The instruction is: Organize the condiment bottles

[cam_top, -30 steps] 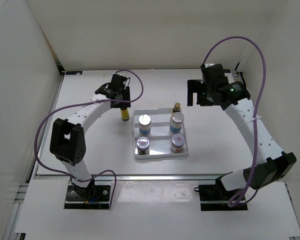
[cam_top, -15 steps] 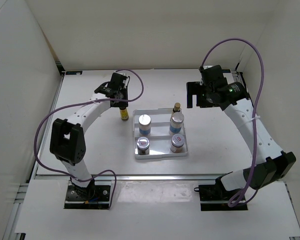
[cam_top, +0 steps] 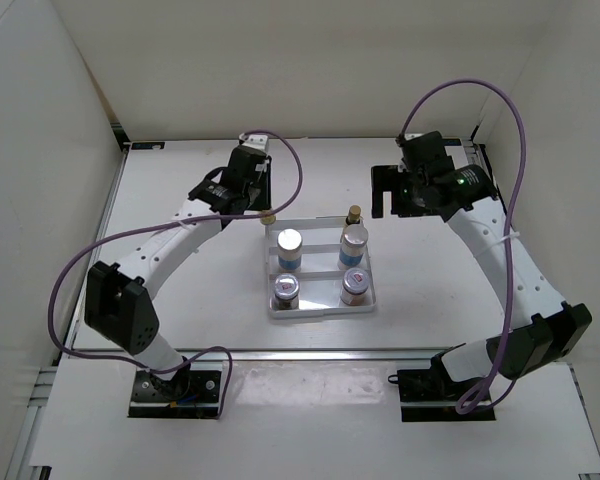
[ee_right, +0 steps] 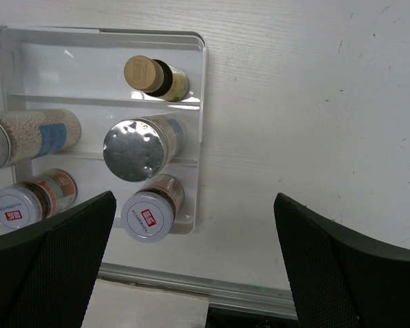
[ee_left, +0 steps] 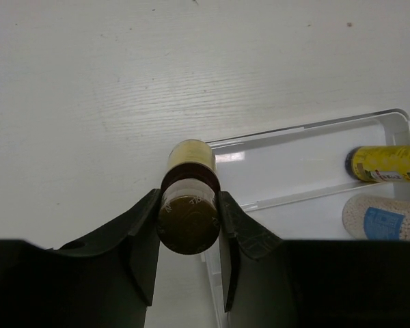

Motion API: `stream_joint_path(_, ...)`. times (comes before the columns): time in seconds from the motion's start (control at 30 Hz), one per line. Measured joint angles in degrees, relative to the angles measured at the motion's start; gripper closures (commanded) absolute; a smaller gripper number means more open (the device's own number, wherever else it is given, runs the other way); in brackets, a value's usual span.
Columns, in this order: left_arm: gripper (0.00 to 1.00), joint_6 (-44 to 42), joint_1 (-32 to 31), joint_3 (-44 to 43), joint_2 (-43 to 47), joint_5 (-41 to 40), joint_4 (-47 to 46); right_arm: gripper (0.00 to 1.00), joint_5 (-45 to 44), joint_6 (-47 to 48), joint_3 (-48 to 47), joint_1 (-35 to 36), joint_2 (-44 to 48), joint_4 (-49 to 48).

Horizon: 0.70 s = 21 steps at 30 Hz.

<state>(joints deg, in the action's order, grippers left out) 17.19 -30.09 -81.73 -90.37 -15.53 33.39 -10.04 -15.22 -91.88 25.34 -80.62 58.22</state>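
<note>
My left gripper (cam_top: 261, 205) is shut on a slim yellow bottle with a tan cap (cam_top: 267, 216), held at the far left corner of the white tray (cam_top: 320, 312). In the left wrist view the bottle (ee_left: 189, 222) sits between my fingers (ee_left: 142, 225) above the tray's rim (ee_left: 273, 132). In the tray stand the other yellow bottle (cam_top: 353, 213), two white blue-labelled cylinders (cam_top: 290, 245) (cam_top: 353, 240) and two dark jars (cam_top: 285, 290) (cam_top: 355, 286). My right gripper (cam_top: 385, 190) is open and empty, above the table to the right of the tray.
The tray's far left compartment (ee_left: 287, 167) holds nothing. The right wrist view shows the filled tray (ee_right: 201, 82) at left, bare table at right and the table's metal front edge (ee_right: 212, 290). White walls enclose the table.
My left gripper has carried the yellow bottle to the right, from the table left of the tray to the tray's far left corner. The right arm has barely moved.
</note>
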Motion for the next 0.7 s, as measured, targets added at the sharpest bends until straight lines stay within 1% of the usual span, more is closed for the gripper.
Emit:
stream_joint_path(0.3, 0.89, 1.4, -1.3, 3.0, -2.6, 3.1, -4.7, 0.0, 0.0, -0.4, 3.3, -0.1, 1.4, 0.4)
stream_joint_path(0.7, 0.89, 1.0, -2.0, 3.0, -3.8, 2.8, -7.0, 0.0, 0.0, -0.4, 3.7, -0.5, 2.0, 0.4)
